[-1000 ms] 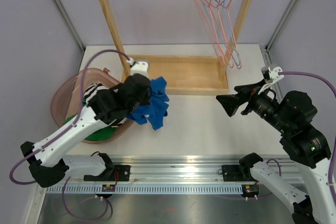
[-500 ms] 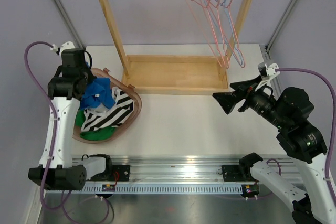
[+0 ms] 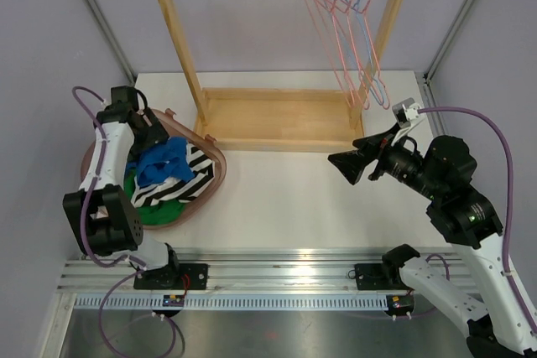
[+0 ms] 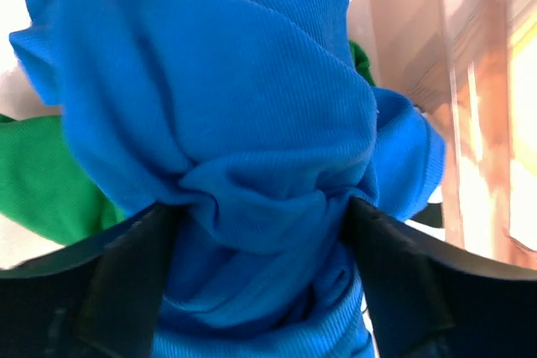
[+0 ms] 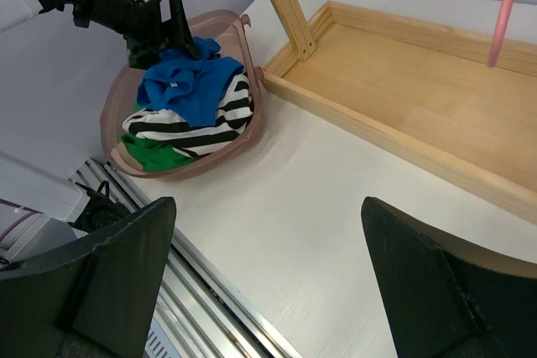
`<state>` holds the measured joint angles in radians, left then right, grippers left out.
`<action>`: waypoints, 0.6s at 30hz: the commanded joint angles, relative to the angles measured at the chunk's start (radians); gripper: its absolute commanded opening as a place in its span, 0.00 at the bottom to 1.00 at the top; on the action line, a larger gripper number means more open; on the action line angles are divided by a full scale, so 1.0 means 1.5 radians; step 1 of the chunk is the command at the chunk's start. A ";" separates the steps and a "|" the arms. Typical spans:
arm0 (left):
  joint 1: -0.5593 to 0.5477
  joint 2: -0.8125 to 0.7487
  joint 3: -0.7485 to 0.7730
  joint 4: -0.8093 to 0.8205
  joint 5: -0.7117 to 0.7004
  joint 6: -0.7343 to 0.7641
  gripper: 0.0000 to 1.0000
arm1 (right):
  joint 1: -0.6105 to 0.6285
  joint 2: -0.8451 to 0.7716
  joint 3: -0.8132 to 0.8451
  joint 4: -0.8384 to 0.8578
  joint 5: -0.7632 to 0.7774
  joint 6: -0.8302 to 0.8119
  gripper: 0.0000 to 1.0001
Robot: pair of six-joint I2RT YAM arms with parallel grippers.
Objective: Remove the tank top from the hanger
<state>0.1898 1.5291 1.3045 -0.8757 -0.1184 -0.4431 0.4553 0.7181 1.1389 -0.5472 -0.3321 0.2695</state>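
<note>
While the blue tank top point(image 3: 164, 159) lies bunched in the pink basket point(image 3: 221, 165) (atop striped point(image 3: 191, 178) and green point(image 3: 155, 207) clothes), left end effector point(image 4: 260, 207) released, fingers flanking it, right end effector point(image 3: 346, 167) spread wide above the worktop point(image 3: 294, 203).

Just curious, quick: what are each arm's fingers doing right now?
Left fingers: open, blue tank top bunched between them.
Right fingers: open, empty.

The blue tank top point(image 3: 164, 159) lies crumpled in the pink basket point(image 3: 216, 175), off the hangers point(image 3: 351, 48).
</note>
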 commanded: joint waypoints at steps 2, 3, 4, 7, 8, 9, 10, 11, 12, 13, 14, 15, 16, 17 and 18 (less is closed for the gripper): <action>0.005 -0.104 0.033 0.001 -0.027 -0.017 0.92 | -0.003 -0.014 0.015 0.005 -0.003 -0.008 0.99; 0.005 -0.140 0.041 -0.006 -0.051 -0.014 0.94 | -0.003 -0.014 0.018 -0.002 0.005 -0.012 0.99; 0.005 -0.160 0.043 -0.007 -0.063 -0.014 0.99 | -0.002 -0.015 0.024 -0.018 0.027 -0.012 0.99; 0.004 -0.239 0.044 -0.008 -0.082 0.002 0.99 | -0.002 -0.012 0.037 -0.050 0.114 0.002 0.99; 0.000 -0.260 0.044 -0.009 -0.077 0.006 0.99 | -0.002 -0.011 0.042 -0.058 0.140 0.008 0.99; -0.008 -0.277 0.041 -0.003 -0.060 0.019 0.99 | -0.002 -0.008 0.047 -0.067 0.163 0.016 1.00; -0.036 -0.303 0.043 -0.002 -0.054 0.026 0.99 | -0.002 -0.006 0.055 -0.080 0.204 0.018 1.00; -0.056 -0.313 0.046 -0.007 -0.060 0.031 0.99 | -0.003 -0.005 0.059 -0.087 0.217 0.019 0.99; -0.075 -0.321 0.052 -0.025 -0.077 0.045 0.99 | -0.002 -0.004 0.064 -0.096 0.247 0.020 0.99; -0.113 -0.340 0.058 -0.031 -0.088 0.055 0.99 | -0.002 -0.003 0.072 -0.113 0.284 0.019 0.99; -0.122 -0.351 0.066 -0.037 -0.104 0.063 0.99 | -0.002 -0.002 0.078 -0.122 0.304 0.015 0.99; -0.150 -0.362 0.071 -0.059 -0.136 0.074 0.99 | -0.002 0.000 0.083 -0.132 0.325 0.010 1.00; -0.174 -0.372 0.074 -0.069 -0.151 0.081 0.99 | -0.002 0.000 0.093 -0.153 0.365 -0.004 1.00; -0.185 -0.397 0.074 -0.077 -0.165 0.088 0.99 | -0.003 0.002 0.096 -0.163 0.385 -0.011 0.99; -0.194 -0.409 0.074 -0.095 -0.190 0.097 0.99 | -0.003 0.002 0.099 -0.173 0.402 -0.018 0.99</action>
<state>-0.0628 0.9653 1.3838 -0.9470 -0.2783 -0.3649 0.4553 0.7151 1.2377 -0.7437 0.0940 0.2768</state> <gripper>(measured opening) 0.987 0.993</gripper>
